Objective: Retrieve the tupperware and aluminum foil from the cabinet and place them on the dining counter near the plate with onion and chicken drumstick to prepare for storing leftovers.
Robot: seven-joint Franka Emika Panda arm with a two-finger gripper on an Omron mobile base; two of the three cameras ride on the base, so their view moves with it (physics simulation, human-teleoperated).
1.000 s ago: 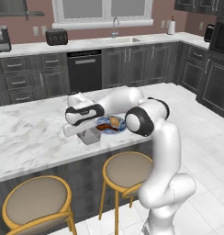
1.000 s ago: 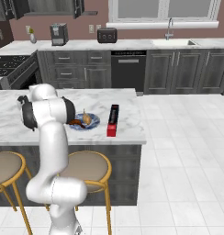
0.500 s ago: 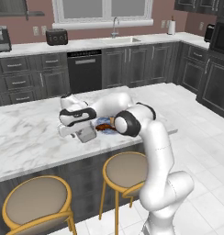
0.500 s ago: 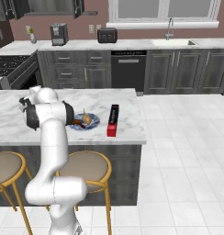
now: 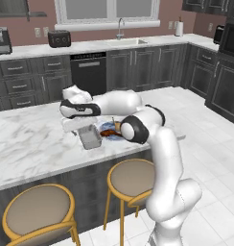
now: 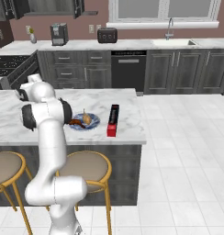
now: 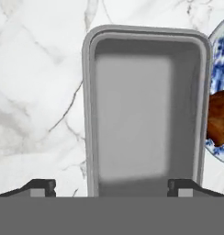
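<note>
The tupperware point(image 7: 146, 114), a pale grey open box, rests on the white marble dining counter point(image 5: 28, 144) just left of the plate point(image 5: 111, 132). My gripper point(image 7: 111, 186) hovers above its near end, open, with the fingertips point(image 7: 42, 186) spread about as wide as the box and nothing held. From the left base view the tupperware point(image 5: 90, 137) lies below my gripper point(image 5: 78, 128). The blue-rimmed plate point(image 6: 85, 122) bears the brown chicken drumstick point(image 6: 76, 122) and an onion point(image 6: 87, 118). The aluminum foil point(image 6: 113, 120), a black carton with a red end, lies right of the plate.
Two round yellow-framed stools point(image 5: 131, 178) point(image 5: 40, 216) stand at the island's near side. The far wall counter point(image 5: 90, 45) carries a toaster point(image 5: 59, 38), a coffee machine point(image 5: 1, 40) and a sink point(image 5: 124, 42). White tiled floor point(image 6: 178, 151) lies to the right.
My hand has risen a little and drifted left over the tupperware, and the elbow has swung left. The tupperware has shifted a little left on the counter.
</note>
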